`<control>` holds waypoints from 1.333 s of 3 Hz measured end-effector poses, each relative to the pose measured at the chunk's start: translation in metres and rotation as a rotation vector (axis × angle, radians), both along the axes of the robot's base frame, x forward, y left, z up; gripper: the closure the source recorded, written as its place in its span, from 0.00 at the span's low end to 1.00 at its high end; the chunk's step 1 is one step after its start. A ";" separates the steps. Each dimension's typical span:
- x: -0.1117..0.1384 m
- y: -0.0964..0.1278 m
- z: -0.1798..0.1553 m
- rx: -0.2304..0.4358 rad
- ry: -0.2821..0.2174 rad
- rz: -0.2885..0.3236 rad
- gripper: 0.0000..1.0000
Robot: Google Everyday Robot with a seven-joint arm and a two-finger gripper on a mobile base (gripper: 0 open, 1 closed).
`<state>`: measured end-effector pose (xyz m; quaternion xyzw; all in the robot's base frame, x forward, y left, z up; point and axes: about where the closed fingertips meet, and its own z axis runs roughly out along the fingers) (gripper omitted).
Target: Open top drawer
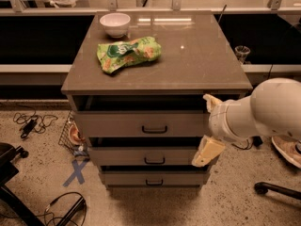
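The top drawer is the widest grey-brown front, right under the cabinet's top, with a small dark bar handle at its middle. A dark gap shows above its front. Two narrower drawers lie below it. My gripper is at the right end of the top drawer's front, to the right of the handle and apart from it. Its two cream fingers stand wide apart, one above the other, with nothing between them. The white arm comes in from the right.
On the cabinet top lie a green snack bag and a white bowl. Cables and a blue X mark are on the floor at left. A chair base is at lower right.
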<state>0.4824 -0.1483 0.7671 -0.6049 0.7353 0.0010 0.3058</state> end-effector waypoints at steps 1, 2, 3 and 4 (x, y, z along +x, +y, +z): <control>0.021 0.009 -0.026 -0.020 0.001 0.032 0.00; 0.043 0.015 -0.053 -0.044 0.019 0.051 0.00; 0.059 0.016 -0.073 -0.111 0.031 0.053 0.00; 0.076 0.018 -0.085 -0.167 0.040 0.053 0.18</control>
